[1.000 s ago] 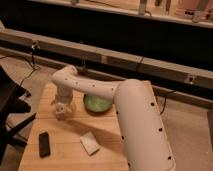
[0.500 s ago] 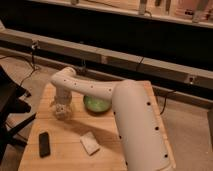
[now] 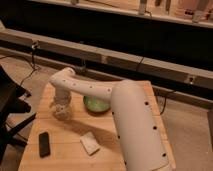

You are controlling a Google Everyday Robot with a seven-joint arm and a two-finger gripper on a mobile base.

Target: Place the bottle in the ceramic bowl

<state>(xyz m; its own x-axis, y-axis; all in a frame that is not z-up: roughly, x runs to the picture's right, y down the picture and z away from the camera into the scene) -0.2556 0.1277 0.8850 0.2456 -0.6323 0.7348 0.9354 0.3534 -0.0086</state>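
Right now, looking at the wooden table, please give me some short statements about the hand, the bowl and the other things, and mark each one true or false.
1. The green ceramic bowl stands on the wooden table. True.
2. The hand hangs directly over the bowl. False: it is low over the table, to the camera-left of the bowl.
3. A black flat object lies near the camera-left front corner of the table. True.
4. The white block lies inside the bowl. False: it lies on the table, nearer the camera than the bowl.
5. The robot's white arm crosses the table's camera-right side. True.
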